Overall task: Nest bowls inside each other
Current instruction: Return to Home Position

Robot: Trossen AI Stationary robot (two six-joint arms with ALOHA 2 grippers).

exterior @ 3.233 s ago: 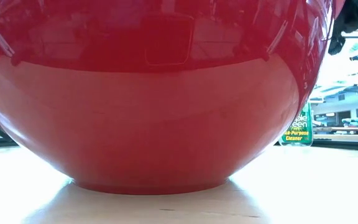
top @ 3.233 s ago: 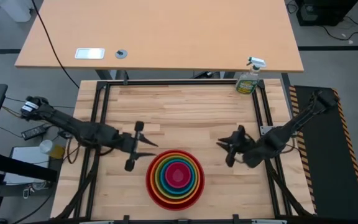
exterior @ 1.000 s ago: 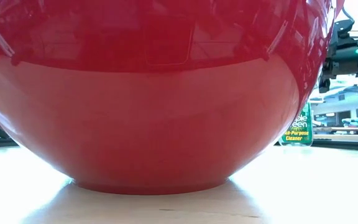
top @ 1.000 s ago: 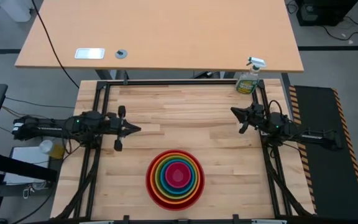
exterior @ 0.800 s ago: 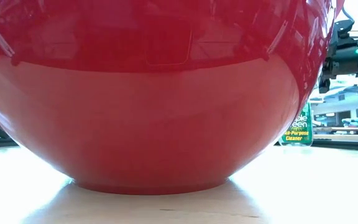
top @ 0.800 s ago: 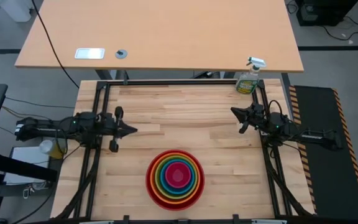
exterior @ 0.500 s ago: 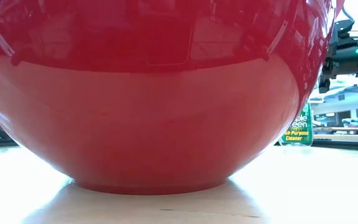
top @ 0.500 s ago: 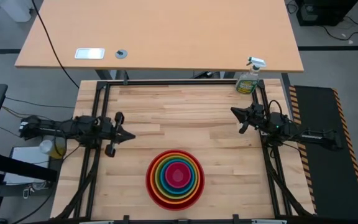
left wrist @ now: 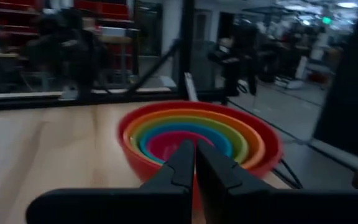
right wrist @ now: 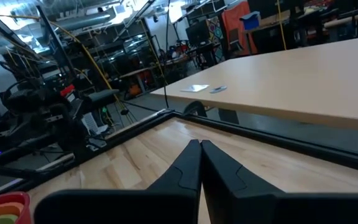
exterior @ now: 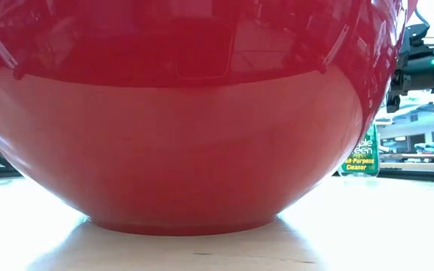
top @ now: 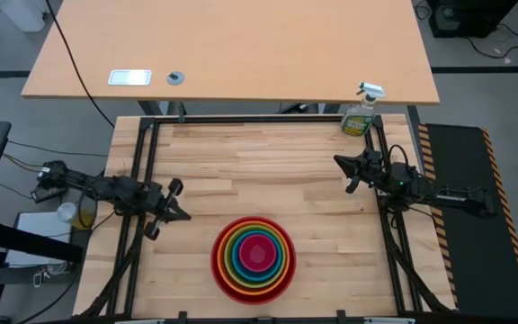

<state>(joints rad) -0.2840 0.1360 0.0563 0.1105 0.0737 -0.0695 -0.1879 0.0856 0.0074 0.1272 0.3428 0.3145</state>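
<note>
The bowls (top: 254,258) stand nested near the table's front edge: red outermost, then orange, yellow-green, blue, and pink (top: 255,253) in the middle. The red bowl (exterior: 179,120) fills the low view, resting on its base. The stack also shows in the left wrist view as the bowls (left wrist: 201,140). My left gripper (top: 184,217) is shut at the table's left edge, left of the stack, touching nothing. My right gripper (top: 338,162) is shut at the right edge, pointing level over bare wood.
A green spray bottle (top: 361,114) stands at the table's far right corner and shows behind the red bowl as the bottle (exterior: 362,156). A black frame (top: 241,120) rims the wooden table. A larger tan table (top: 232,49) lies beyond.
My left gripper has drawn back toward the table's left edge, sinking a little and closing. The bowls have kept still, and my right arm has drawn back toward the right edge.
</note>
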